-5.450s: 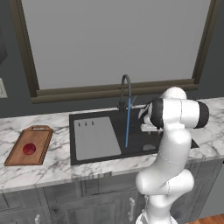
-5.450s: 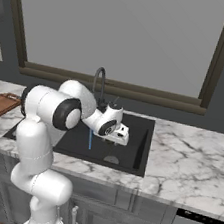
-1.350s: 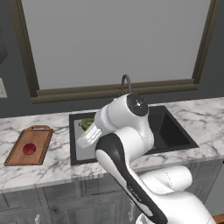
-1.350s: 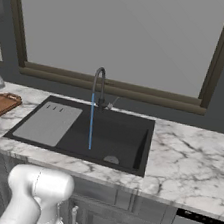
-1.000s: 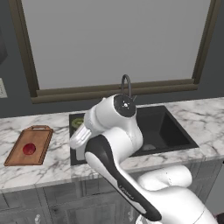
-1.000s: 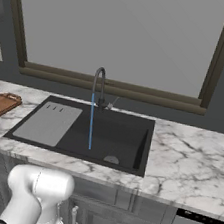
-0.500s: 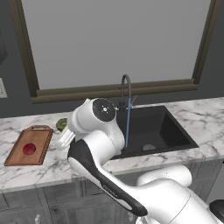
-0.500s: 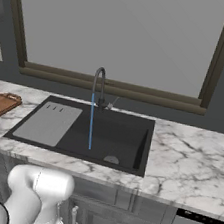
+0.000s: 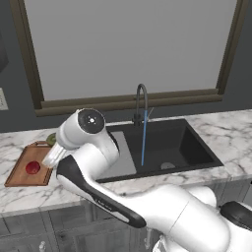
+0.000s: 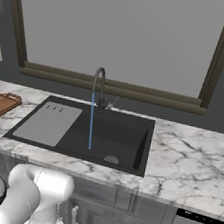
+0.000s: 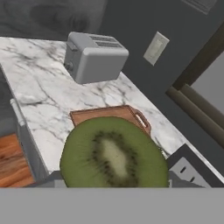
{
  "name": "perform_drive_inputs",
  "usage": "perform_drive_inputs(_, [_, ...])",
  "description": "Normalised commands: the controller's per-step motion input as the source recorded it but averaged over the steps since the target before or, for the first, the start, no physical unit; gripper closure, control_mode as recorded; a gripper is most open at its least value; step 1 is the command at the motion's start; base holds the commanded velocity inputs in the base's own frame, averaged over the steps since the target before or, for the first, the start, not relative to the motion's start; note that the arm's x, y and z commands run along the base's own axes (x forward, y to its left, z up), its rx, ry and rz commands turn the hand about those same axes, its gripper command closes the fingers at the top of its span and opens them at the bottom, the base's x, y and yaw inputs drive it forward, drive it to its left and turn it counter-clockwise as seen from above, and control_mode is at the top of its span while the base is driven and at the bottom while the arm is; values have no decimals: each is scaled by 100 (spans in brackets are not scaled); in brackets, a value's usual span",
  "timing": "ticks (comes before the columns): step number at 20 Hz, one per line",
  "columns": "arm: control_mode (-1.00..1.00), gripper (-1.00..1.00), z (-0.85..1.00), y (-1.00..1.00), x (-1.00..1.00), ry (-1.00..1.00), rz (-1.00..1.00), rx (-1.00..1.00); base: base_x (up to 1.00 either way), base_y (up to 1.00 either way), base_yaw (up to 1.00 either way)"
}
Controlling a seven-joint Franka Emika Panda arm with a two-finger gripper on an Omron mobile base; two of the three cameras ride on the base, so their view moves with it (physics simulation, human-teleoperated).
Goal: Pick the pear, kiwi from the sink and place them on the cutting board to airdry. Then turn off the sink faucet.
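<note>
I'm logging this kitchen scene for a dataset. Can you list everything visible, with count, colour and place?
kiwi: 1, green, cut face toward the hand camera, held over the counter beside the board
pear: 1, red, on the cutting board
cutting board: 1, brown, counter left of the sink
sink: 1, black, grey draining panel at left
sink faucet: 1, dark, behind the basin, water running
toaster: 1, grey, on the counter
gripper: 1, over the counter beside the board, holding the kiwi

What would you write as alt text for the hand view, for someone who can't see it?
A halved green kiwi, cut face toward the camera, fills the lower middle, held at the gripper. Behind it a wooden cutting board lies on a white marble counter, with a silver toaster farther back near a wall outlet.
</note>
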Motion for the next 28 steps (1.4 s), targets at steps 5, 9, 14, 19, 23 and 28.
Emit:
perform_drive_inputs(5, [-100, 100, -11, 12, 21, 0, 0, -2, 0, 0, 0])
perform_drive_inputs(9, [-100, 100, -4, 0, 20, 0, 0, 0, 0, 0, 0])
perform_drive_inputs(14, [-100, 100, -14, 0, 19, 0, 0, 0, 0, 0, 0])
perform_drive_inputs(19, [-100, 100, -26, 0, 4, 1, 2, 0, 0, 0, 0])
perform_drive_inputs(23, [-100, 100, -23, 0, 11, 2, 2, 0, 0, 0, 0])
perform_drive_inputs(28, [-100, 100, 0, -2, 10, 0, 0, 0, 0, 0, 0])
